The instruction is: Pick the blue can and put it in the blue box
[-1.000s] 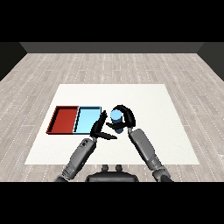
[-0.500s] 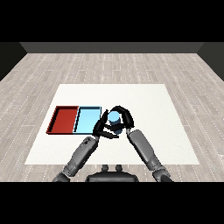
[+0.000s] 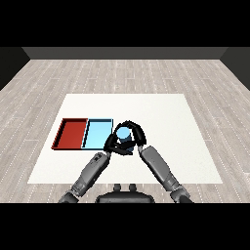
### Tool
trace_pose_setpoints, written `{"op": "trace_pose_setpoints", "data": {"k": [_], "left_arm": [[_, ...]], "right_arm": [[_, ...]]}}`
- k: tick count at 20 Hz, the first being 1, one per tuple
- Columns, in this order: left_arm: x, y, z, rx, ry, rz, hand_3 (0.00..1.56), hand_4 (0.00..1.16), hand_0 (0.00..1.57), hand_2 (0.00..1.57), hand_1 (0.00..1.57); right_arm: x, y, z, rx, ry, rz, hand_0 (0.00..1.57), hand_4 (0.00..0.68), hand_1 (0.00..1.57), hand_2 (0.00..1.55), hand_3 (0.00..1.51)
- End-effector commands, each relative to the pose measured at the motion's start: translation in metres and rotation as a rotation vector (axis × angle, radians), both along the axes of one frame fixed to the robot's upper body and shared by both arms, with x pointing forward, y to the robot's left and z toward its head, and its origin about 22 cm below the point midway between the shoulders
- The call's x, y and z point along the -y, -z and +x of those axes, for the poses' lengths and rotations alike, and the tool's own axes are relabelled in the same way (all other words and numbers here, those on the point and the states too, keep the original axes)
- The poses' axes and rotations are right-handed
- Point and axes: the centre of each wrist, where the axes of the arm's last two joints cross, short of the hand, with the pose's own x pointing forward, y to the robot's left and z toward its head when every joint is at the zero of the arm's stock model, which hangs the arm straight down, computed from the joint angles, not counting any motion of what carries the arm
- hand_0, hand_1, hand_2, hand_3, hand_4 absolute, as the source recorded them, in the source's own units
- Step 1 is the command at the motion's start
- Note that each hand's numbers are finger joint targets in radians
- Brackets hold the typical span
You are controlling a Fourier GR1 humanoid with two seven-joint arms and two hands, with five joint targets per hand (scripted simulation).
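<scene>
Small blue cylindrical can [image 3: 123,133] now sits enclosed by the black right hand [image 3: 135,135], fingers curled round it, just off the light blue tray's [image 3: 97,133] right edge. It has shifted leftward since a second ago, so carry is under way. Black left hand [image 3: 113,145] — fingers relaxed — rests beside it. Red tray [image 3: 71,133] lies further left.

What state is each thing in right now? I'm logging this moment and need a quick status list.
blue can: upright, held beside the light blue tray, not in it.
right hand: fingers curled round the can.
left hand: close against the can; whether its fingers are open or shut is unclear.
light blue tray: on the table, nothing in it.
red tray: on the table, nothing in it.
</scene>
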Motion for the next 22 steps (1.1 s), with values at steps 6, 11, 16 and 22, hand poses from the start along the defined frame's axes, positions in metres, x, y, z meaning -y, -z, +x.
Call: {"op": "trace_pose_setpoints", "data": {"k": [6, 11, 16, 22], "left_arm": [[0.019, -0.006, 0.007, 0.034, -0.006, -0.020, 0.00, 0.00, 0.00, 0.00, 0.00], [0.019, -0.021, 0.016, -0.014, -0.037, 0.037, 0.00, 0.17, 0.00, 0.00, 0.00], [0.027, -0.026, -0.002, -0.015, -0.078, 0.169, 0.00, 0.00, 0.00, 0.00, 0.00], [0.027, -0.008, 0.008, 0.111, -0.117, 0.200, 0.00, 0.53, 0.00, 0.30, 0.00]], "right_arm": [[-0.019, -0.003, -0.013, -0.009, -0.028, -0.018, 1.48, 0.552, 1.48, 1.45, 1.39], [-0.020, -0.005, -0.006, -0.024, -0.061, 0.005, 1.50, 0.533, 1.50, 1.47, 1.41], [-0.022, 0.003, -0.009, -0.008, -0.051, 0.029, 1.48, 0.572, 1.48, 1.46, 1.41], [-0.031, -0.010, -0.025, -0.017, -0.084, 0.029, 1.49, 0.557, 1.49, 1.46, 1.40]]}}
